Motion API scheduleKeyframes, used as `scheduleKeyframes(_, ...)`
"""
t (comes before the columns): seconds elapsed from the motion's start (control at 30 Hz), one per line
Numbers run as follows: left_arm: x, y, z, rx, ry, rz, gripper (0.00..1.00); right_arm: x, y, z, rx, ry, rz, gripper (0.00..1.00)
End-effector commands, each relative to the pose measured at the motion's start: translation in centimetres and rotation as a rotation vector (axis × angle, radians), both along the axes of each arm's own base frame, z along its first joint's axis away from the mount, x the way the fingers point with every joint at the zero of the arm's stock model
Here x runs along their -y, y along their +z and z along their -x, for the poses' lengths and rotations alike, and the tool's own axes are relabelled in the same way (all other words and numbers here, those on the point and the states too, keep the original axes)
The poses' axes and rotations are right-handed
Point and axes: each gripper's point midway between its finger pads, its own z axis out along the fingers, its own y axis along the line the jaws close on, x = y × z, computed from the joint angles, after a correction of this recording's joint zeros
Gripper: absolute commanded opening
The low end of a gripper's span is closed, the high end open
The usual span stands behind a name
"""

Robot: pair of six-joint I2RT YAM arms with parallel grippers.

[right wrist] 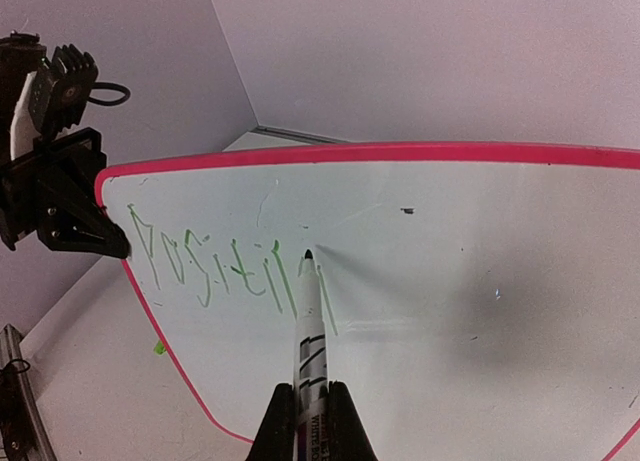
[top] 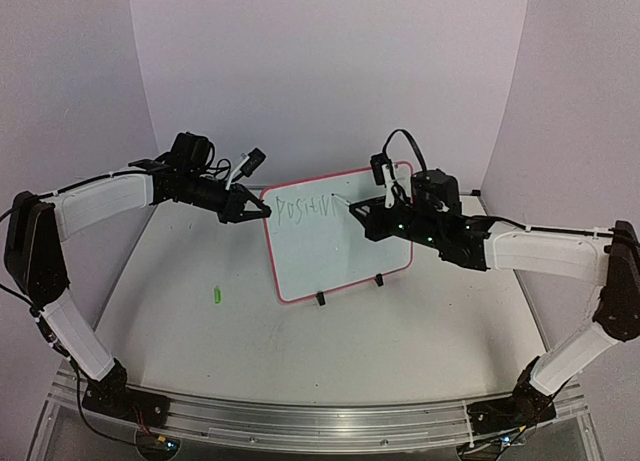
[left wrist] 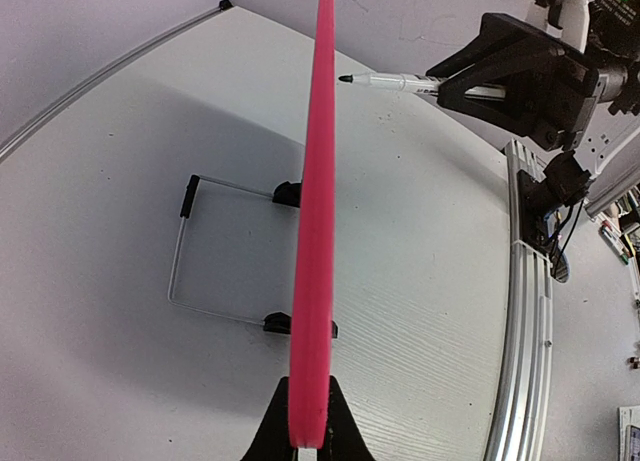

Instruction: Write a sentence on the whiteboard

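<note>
1. The table (top: 400, 331) is pale. A wide stretch of it lies between the whiteboard (top: 335, 256) and the arm bases, and the walls stand close behind the whiteboard.
2. The whiteboard stands upright near the middle of the table on two black feet, with a wire stand (left wrist: 185, 251) behind it.
3. The left claw (top: 262, 209) is closed narrow on the pink rim, at the upper left corner of the whiteboard.
4. The right claw (right wrist: 305, 421) is in front of the whiteboard and closed on a marker (right wrist: 308, 331).
5. The sentence (right wrist: 215, 266) is thin green letters along the top of the whiteboard, starting "POSITI". The marker tip touches the white face at their right end.
6. A small green piece (top: 215, 295) lies on the table, left of the whiteboard and apart from it.
</note>
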Motion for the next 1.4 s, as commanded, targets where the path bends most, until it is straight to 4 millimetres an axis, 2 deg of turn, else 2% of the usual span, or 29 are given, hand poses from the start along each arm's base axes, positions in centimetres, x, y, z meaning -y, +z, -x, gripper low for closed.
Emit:
scheduleKeyframes(0.0,0.5,-0.9,0.6,-0.002,-0.012,-0.052,0.0,-0.6,2.1,-0.9,0.058,-0.013,-0.027,0.0)
scheduleKeyframes(0.53,0.6,-1.3,0.6,-0.008,-0.013,-0.058,0.0,-0.5,1.4,-1.4,0.055,-0.037,-0.008,0.0)
scheduleKeyframes(0.77,0.5,-1.3,0.5,-0.006,-0.012,-0.06,0.0,0.3,3.4,0.3,0.078,-0.007,-0.069,0.0)
scheduleKeyframes(0.87,0.5,-1.2,0.6,-0.006,-0.013,-0.059,0.0,1.1,3.6,0.8,0.077,-0.018,-0.077,0.0)
scheduleKeyframes(0.97,0.6,-1.3,0.6,-0.008,-0.014,-0.058,0.0,1.5,2.6,0.7,0.059,-0.04,-0.063,0.0)
scheduleKeyframes(1.13,0.6,-1.3,0.7,-0.009,-0.015,-0.062,0.0,1.1,1.1,0.3,0.038,-0.041,-0.039,0.0)
scheduleKeyframes(1.37,0.6,-1.1,0.7,0.0,-0.014,-0.062,0.0,0.7,0.2,-0.4,0.028,-0.049,-0.018,0.0)
